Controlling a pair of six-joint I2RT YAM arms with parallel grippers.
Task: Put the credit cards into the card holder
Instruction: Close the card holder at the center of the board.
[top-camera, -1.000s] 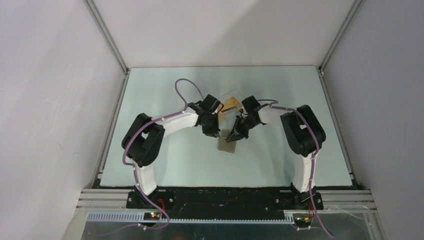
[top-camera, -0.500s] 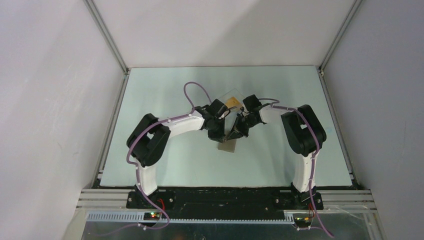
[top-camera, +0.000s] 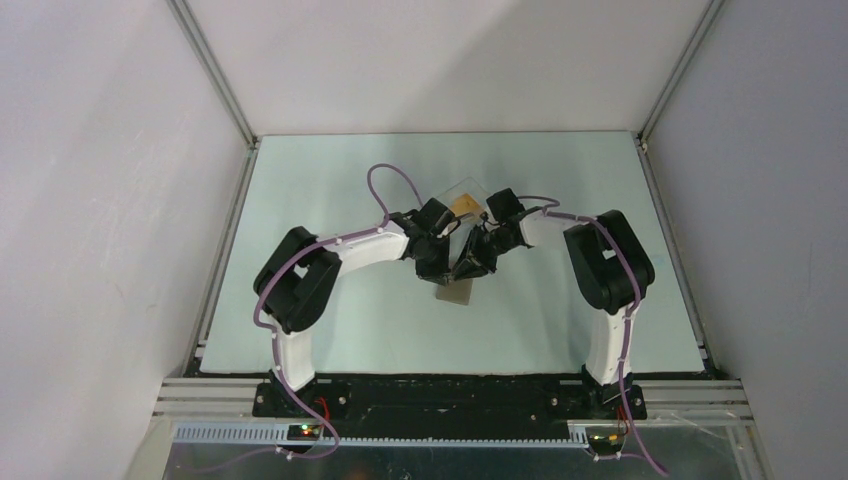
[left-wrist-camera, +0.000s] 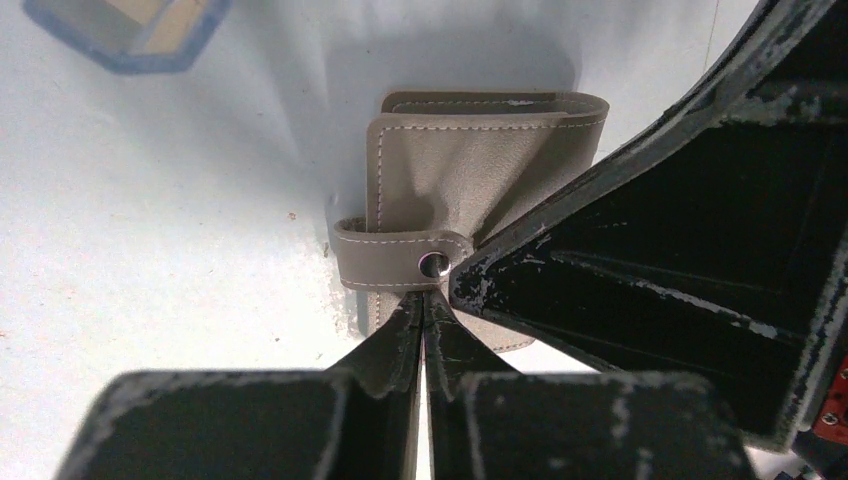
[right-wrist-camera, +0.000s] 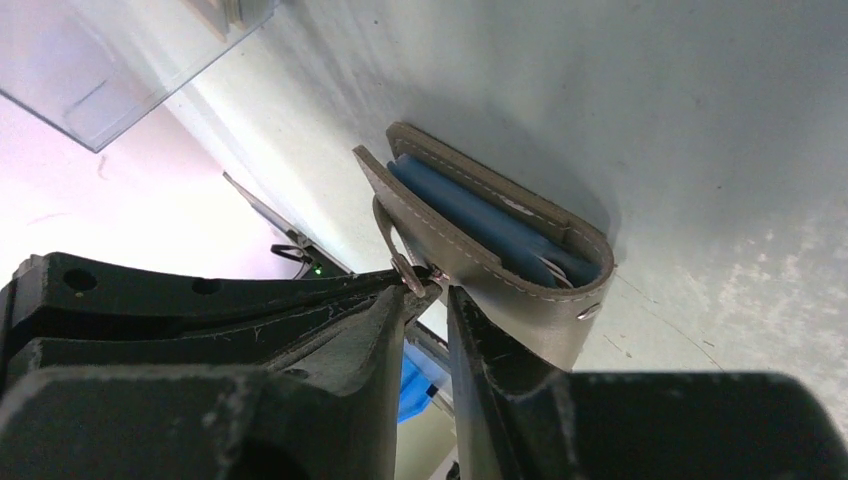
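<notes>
The grey-taupe card holder (top-camera: 455, 292) lies mid-table, partly open, with blue cards (right-wrist-camera: 480, 225) in its pockets. Its strap (left-wrist-camera: 390, 262) carries a metal snap (left-wrist-camera: 432, 264). My left gripper (left-wrist-camera: 422, 298) is shut on the strap's edge just under the snap. My right gripper (right-wrist-camera: 428, 295) stands slightly open right beside it, with the holder's cover (right-wrist-camera: 500, 285) resting on the outside of one finger. From above, the left gripper (top-camera: 443, 270) and the right gripper (top-camera: 467, 268) meet over the holder. Orange-gold credit cards (top-camera: 462, 205) lie in a clear box behind.
The clear plastic box (top-camera: 455, 195) sits just beyond both grippers; it shows at the upper left as the box (left-wrist-camera: 130, 40) in the left wrist view and as the box (right-wrist-camera: 110, 60) in the right wrist view. The table (top-camera: 330, 330) has metal rails on its sides.
My left arm swung right to the card holder and its jaws closed on the strap. My right gripper's jaws have parted a little; the holder has barely moved.
</notes>
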